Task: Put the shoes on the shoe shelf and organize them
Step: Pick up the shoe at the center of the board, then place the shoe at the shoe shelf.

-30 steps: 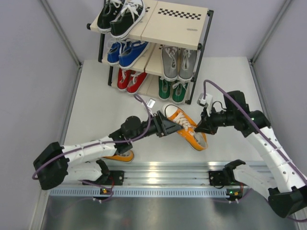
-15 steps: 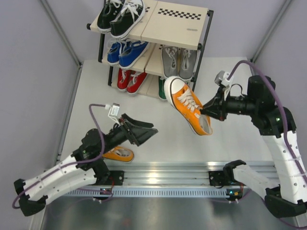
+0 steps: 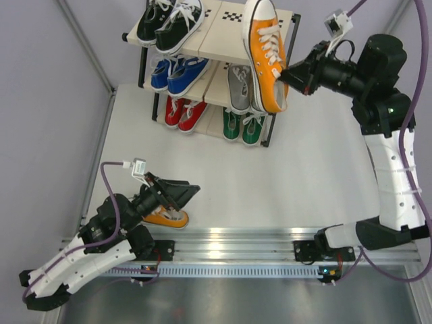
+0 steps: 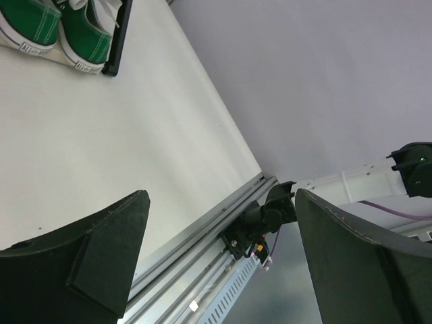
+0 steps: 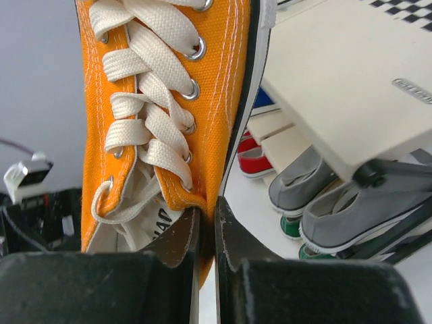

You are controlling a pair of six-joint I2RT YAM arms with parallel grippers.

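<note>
Right tool [image 3: 291,73]: pinched the orange shoe [image 3: 264,54], my arm stretched high by the shelf [image 3: 233,42].
Left tool [image 3: 181,194]: spread, arm folded low.

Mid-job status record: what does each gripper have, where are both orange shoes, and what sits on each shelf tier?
right gripper: shut on held orange shoe at its collar, raised by the shelf top tier
left gripper: open, empty, low over the table
other orange shoe: on the table beside left gripper
top tier: black pair, left half
middle tier: blue pair left, grey pair right
bottom tier: red pair left, green pair right
</note>
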